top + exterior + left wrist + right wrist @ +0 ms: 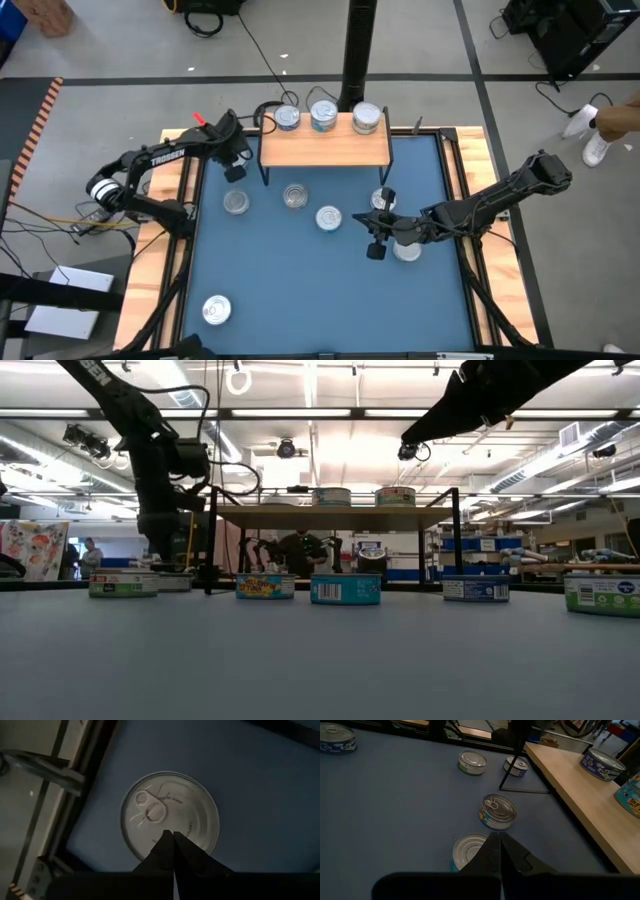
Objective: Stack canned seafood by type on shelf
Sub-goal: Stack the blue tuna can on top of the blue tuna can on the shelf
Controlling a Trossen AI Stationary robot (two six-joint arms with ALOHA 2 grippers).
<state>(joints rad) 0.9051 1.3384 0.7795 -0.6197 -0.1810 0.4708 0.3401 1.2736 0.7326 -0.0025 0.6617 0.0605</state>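
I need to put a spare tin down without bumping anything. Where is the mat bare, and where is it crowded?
The large blue mat is bare across its near half, bordered by the lone silver tin at one corner. It is crowded below the light-wood shelf, around the loose round tins and the shut right gripper.

Left arm reaches in from the left edge, left gripper (235, 170) pointing down near the back-left corner, fingers pressed together. Right arm stretches in from the right, right gripper (378, 232) mid-table, fingers closed, holding nothing.

Overhead and table-level views sharing the shelf (325, 146); wrist cameras close above tins.
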